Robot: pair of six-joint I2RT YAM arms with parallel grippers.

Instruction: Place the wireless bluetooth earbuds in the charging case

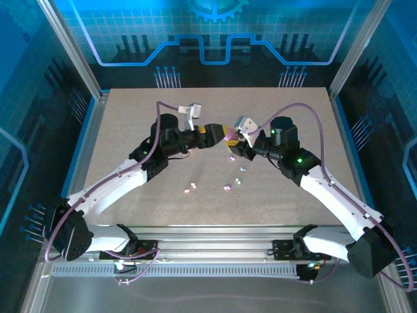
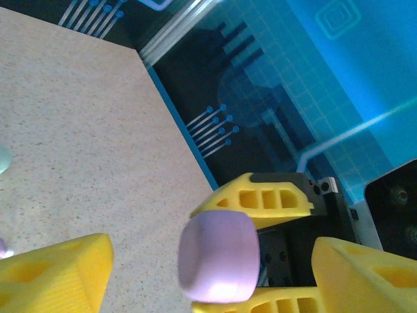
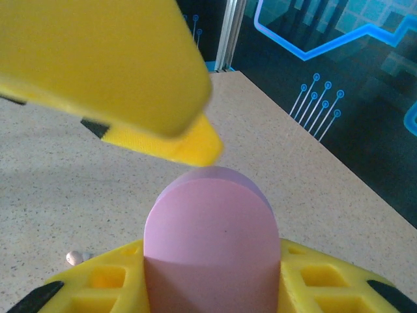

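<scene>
Clamped between the yellow fingers of the right claw point(image 3: 212, 287), a pink case point(image 3: 212, 228) juts toward the lens, its rounded free end clear of the grip. In the right wrist view, one finger of the left claw point(image 1: 219, 134) hangs just above and to the left of the case. From the left wrist, that claw's two fingers stand wide apart on either side of the case, touching nothing. Both claws meet in mid-air over the middle of the table point(image 1: 130, 117).

The earbuds point(image 1: 227, 188) lie loose on the surface below the claws and toward the arm bases, well apart from the case; none is in it. Whether the lid is open cannot be told.

The step looks like a second grip on the case, probably to open it. To do that well, the left claw should centre itself on the free end, close squarely across its sides and only then pull, while the right claw holds firm. A smooth, pebble-shaped shell could squirt out of an off-centre pinch.
</scene>
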